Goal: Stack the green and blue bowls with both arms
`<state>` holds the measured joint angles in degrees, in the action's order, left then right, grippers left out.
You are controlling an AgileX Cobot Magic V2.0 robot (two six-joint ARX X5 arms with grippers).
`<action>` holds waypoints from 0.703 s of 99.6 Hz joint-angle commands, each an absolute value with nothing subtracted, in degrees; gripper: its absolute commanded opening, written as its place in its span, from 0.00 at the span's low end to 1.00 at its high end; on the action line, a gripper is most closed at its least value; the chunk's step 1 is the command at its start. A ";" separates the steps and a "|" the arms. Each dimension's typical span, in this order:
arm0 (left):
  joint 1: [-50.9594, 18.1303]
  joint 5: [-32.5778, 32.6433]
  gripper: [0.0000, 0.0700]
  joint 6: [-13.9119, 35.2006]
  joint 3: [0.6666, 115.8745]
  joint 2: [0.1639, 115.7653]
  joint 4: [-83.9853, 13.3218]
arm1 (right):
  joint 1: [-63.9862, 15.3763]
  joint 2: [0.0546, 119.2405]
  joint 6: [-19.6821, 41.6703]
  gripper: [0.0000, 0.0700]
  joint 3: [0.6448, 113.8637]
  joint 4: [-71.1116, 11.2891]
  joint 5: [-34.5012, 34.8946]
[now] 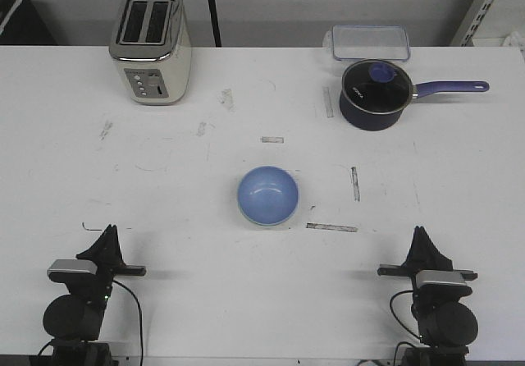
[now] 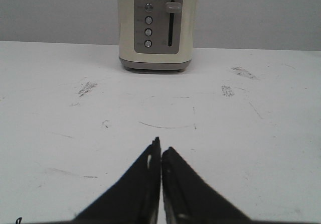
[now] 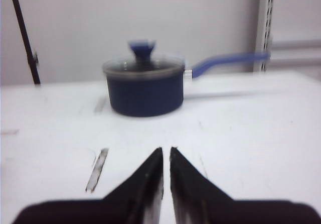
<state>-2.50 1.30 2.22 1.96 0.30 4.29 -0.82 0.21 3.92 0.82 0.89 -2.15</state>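
Observation:
The light blue bowl stands upright at the middle of the table. A thin pale mint edge shows under its near rim, which looks like the green bowl nested beneath it; the rest of the green bowl is hidden. My left gripper rests low at the near left, shut and empty, far from the bowls. In the left wrist view its tips touch. My right gripper rests low at the near right, shut and empty. In the right wrist view only a thin slit shows between its tips. No bowl shows in either wrist view.
A cream toaster stands at the far left, straight ahead of the left gripper. A dark navy saucepan with lid and long handle stands at the far right, also in the right wrist view. A clear lidded container lies behind it.

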 commanded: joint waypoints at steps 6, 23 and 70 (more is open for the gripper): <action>-2.48 1.32 0.00 1.72 0.71 0.19 5.26 | -1.19 0.08 4.40 0.02 0.73 1.72 -1.65; -2.48 1.32 0.00 1.72 0.71 0.19 5.23 | -1.17 0.08 4.38 0.02 0.73 1.72 0.27; -2.48 1.32 0.00 1.72 0.71 0.19 5.23 | -1.17 0.08 4.40 0.02 0.73 1.74 0.32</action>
<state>-2.50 1.30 2.22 1.96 0.30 4.29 -1.13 0.10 3.92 0.84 1.10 0.30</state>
